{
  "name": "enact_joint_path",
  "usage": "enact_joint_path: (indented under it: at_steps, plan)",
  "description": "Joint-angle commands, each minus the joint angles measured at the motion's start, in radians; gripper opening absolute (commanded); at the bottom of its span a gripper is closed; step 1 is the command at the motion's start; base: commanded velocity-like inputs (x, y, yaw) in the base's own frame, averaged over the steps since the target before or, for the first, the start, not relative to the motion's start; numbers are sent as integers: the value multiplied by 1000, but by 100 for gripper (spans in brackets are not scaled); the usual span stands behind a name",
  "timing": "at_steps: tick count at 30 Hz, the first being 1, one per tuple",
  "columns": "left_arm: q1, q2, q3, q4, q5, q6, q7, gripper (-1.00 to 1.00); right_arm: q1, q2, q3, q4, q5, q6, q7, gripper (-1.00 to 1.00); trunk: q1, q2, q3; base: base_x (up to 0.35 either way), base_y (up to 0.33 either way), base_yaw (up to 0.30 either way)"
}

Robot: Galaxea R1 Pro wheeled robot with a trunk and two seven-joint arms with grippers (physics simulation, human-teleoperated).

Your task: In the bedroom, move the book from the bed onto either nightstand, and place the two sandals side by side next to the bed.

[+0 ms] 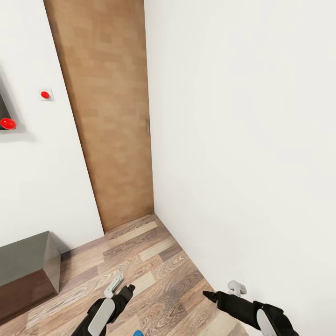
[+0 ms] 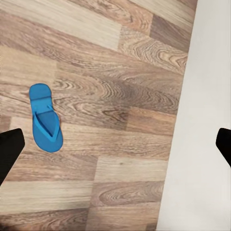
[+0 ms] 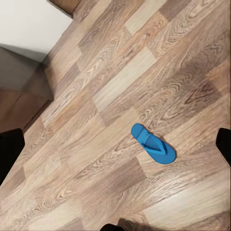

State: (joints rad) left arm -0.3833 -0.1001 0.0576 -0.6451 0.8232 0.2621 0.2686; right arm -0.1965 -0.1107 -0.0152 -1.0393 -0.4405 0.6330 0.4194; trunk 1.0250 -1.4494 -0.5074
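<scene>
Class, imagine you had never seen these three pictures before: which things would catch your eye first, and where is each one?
A bright blue sandal lies flat on the wood-plank floor, apart from both grippers and seen from both wrist cameras. In the head view, a tall wooden door stands in the corner between white walls, with a small red button on the wall to its left. A dark cabinet sits low at the left.

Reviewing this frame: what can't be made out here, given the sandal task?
- Sandal: one lies on the wood floor in both wrist views; whether it is the same sandal cannot be told.
- Head view: a blue sliver is cut off by the bottom edge.
- Dark cabinet: cropped by the left edge; no drawers visible.
- Left end effector and right end effector: both open, holding nothing.
</scene>
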Motion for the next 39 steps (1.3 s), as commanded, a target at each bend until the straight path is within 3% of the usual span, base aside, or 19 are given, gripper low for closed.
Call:
enact_joint_path:
  at_steps: [1, 6, 10, 39]
  plan:
    - [0, -1, 4, -2, 9, 5, 5, 100, -2, -2, -2, -1, -4, 13, 2, 100, 0, -1, -1, 0, 0, 0]
    - [0, -1, 4, 0, 10, 6, 6, 100, -5, -9, -2, -28, -6, 131, 1, 100, 0, -1, -1, 0, 0, 0]
    - [0, -1, 4, 1, 10, 6, 6, 100, -6, -10, -2, -45, -6, 165, 1, 100, 11, -22, -11, 0, 0, 0]
    - [0, -6, 2, 1, 10, 8, 6, 100, -6, -6, 0, -48, -6, 177, 0, 100, 123, -225, -101, 0, 0, 0]
